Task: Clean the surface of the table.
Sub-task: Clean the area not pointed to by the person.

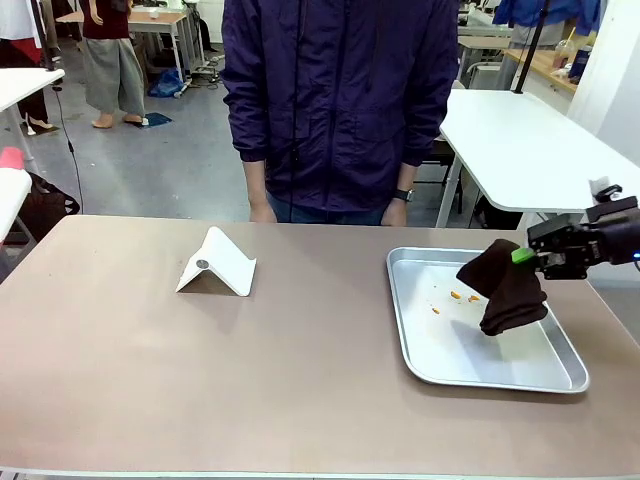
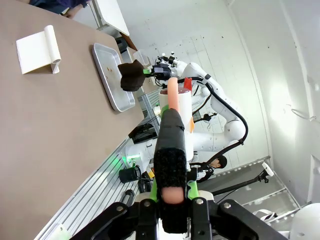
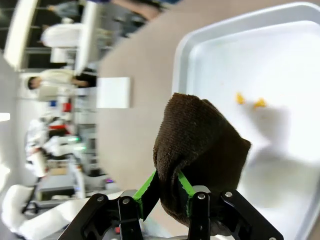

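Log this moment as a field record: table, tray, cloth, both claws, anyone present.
table: beige-brown top; white folded stand on it, left of centre
tray: silver, on the table's right part; a few orange crumbs inside
cloth: dark brown, hanging over the tray
right claw: shut on the cloth
left claw: shut on a long black object with a peach strip; kind unclear
person: standing at the far side

Between the right gripper (image 1: 523, 256) fingers (image 3: 145, 189) sits a cloth (image 1: 505, 285), over a tray (image 1: 420, 340). Crumbs (image 1: 462, 296) lie in it, beyond the fingertips.
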Robot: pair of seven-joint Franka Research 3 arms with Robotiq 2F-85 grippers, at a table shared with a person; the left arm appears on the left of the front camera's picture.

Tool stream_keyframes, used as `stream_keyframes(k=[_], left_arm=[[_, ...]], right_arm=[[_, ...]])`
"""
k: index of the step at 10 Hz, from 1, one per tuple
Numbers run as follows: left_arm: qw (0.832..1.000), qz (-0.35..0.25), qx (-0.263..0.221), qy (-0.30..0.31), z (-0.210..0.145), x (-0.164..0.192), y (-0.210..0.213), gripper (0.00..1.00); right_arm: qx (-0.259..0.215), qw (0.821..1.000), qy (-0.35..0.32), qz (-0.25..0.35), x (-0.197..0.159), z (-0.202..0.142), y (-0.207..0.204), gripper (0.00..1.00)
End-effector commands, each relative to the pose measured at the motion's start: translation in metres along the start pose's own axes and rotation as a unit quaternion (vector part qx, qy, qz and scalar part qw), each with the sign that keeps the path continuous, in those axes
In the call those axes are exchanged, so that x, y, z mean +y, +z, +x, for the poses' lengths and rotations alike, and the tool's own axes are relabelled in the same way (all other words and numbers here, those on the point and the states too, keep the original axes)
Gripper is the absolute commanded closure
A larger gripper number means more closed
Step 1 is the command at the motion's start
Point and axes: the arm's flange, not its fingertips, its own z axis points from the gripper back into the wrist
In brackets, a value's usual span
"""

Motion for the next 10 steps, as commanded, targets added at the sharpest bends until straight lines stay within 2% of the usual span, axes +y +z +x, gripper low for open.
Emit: stream_keyframes(k=[1, 3, 4, 5, 8, 10], left_arm=[[1.000, -0.004, -0.006, 0.002, 0.002, -0.004, -0.002, 0.78], [1.000, -0.004, -0.006, 0.002, 0.002, -0.004, -0.002, 0.78], [1.000, -0.004, -0.006, 0.002, 0.002, -0.004, -0.002, 0.78], [1.000, -0.004, -0.006, 0.002, 0.002, -0.004, -0.002, 0.78], [1.000, -0.004, -0.006, 0.002, 0.002, -0.004, -0.002, 0.78], [1.000, -0.004, -0.006, 0.002, 0.002, -0.004, -0.002, 0.78]], right_arm=[[0.026, 0.997, 0.006, -0.071, 0.003, 0.017, -0.012, 0.83], [0.028, 0.996, 0.008, -0.085, -0.001, 0.029, -0.021, 1.00], [0.009, 0.995, 0.012, -0.100, -0.006, 0.036, -0.024, 1.00], [0.014, 0.995, -0.006, -0.094, -0.007, 0.039, -0.026, 1.00], [-0.022, 0.987, -0.026, -0.154, -0.023, 0.054, -0.043, 1.00], [-0.018, 0.986, -0.026, -0.165, -0.030, 0.059, -0.067, 1.00]])
